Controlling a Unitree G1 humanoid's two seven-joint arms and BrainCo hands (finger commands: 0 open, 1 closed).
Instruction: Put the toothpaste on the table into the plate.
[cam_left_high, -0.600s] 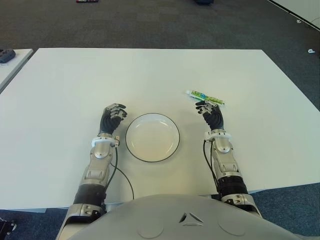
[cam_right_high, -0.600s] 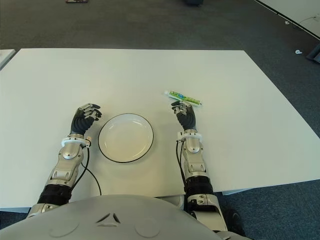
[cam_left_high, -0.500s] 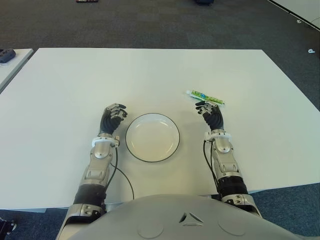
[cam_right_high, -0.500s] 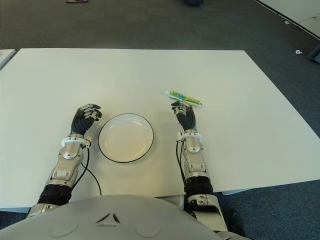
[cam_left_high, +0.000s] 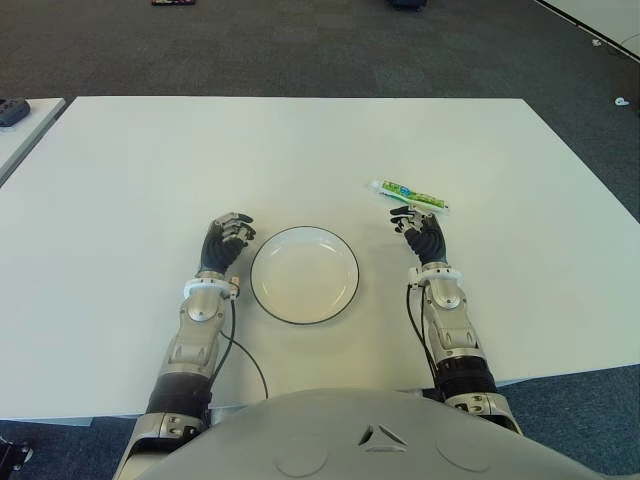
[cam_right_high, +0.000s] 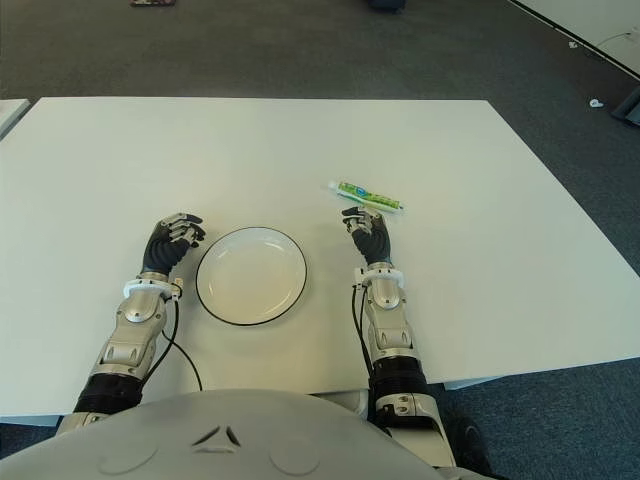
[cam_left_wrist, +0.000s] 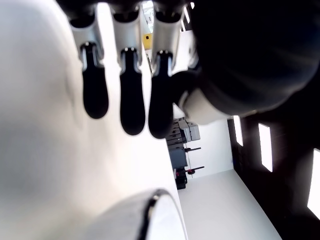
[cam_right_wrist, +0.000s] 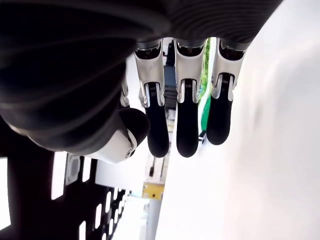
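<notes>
Big white rectangular table (cam_left_high: 150, 180) fills most of both eye views, w/ dark grey carpet floor (cam_left_high: 300, 45) beyond its far edge. A second white surface (cam_left_high: 25, 125) shows at the far left, apart from the main table, w/ a small dark object on it; can't tell what it is.

Robot's grey torso sits at the near edge, both silver-and-black forearms reaching fwd over the tabletop.

Round white shallow plate w/ thin dark rim (cam_left_high: 262, 295) sits near the front-centre of the table, between the two arms. Nothing in it.

Left hand (cam_left_high: 223, 243), black-fingered w/ white wrist cuff, shows just left of the plate, close to its rim but apart. Left wrist view: fingers (cam_left_wrist: 122, 90) loosely bent, pointing down toward the white surface, nothing held; plate rim visible nearby.

Right hand (cam_right_high: 369, 236) shows right of the plate, well clear of it. Fingers (cam_right_wrist: 186, 117) relaxed, partly extended, side by side w/ small gaps, holding nothing. Fingertips point at the tube beyond them; eye views show them just short of it, whether touching can't be told.

Slim green-and-white toothpaste tube (cam_left_high: 411, 194) lies flat on the table, just beyond the right hand's fingertips, angled slightly, white cap end toward the robot's left. It's to the right of and farther back than the plate, not in it. Right wrist view shows a green strip of it between the fingers.
</notes>
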